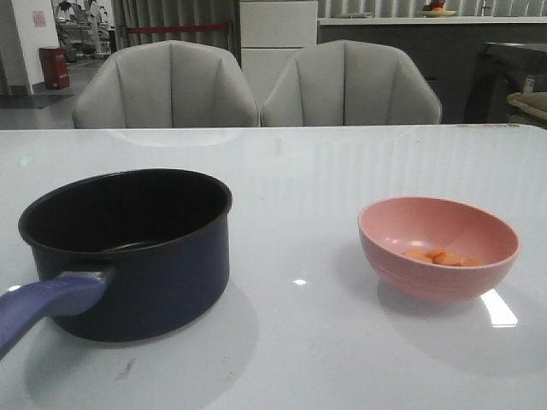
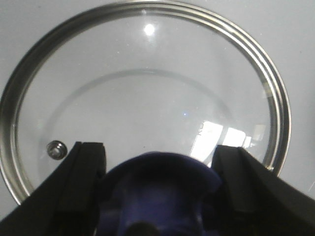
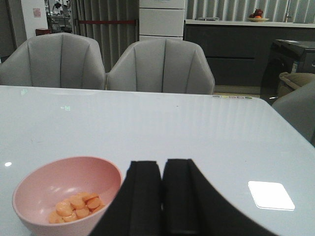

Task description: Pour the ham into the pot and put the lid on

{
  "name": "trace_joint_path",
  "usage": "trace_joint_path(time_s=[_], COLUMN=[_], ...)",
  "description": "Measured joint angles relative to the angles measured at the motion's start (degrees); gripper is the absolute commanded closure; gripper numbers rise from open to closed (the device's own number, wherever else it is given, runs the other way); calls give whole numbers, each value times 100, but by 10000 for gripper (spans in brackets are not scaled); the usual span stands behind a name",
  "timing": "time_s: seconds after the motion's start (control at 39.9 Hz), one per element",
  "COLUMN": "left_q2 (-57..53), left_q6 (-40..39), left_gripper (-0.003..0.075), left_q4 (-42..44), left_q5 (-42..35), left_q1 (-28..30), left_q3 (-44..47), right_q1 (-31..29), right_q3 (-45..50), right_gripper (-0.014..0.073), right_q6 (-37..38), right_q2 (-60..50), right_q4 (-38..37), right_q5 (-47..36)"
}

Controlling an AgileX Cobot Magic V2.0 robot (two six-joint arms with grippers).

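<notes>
lid (image 2: 147, 93) only in left wrist view, ham (image 3: 76, 206) bowled

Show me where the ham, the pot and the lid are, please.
ham (image 3: 75, 207): right wrist view, on the middle of the orange pile in the bowl.
pot (image 1: 162, 273): front view, on its dark outer wall.
lid (image 2: 147, 98): left wrist view, on the clear glass.
</notes>
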Motion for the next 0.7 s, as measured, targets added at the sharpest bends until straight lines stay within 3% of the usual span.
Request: trace_joint_path(time_s=[0.3, 0.4, 0.63, 0.7], left_q2=[476, 541, 732, 778], left_q6=[80, 124, 131, 137], left_gripper=[583, 483, 148, 125], left_q4=[-37, -46, -122, -74], left_q5=[-385, -529, -617, -617], left_q1=[-86, -194, -432, -471], left_q3=[0, 0, -11, -45], right_q1=[0, 0, 0, 0], right_q3=[0, 0, 0, 0], right_gripper=[460, 460, 460, 460], right_q6=[0, 0, 0, 0], right_q2=[0, 0, 0, 0], right_q4=[0, 0, 0, 0], right_q5=[0, 0, 0, 0])
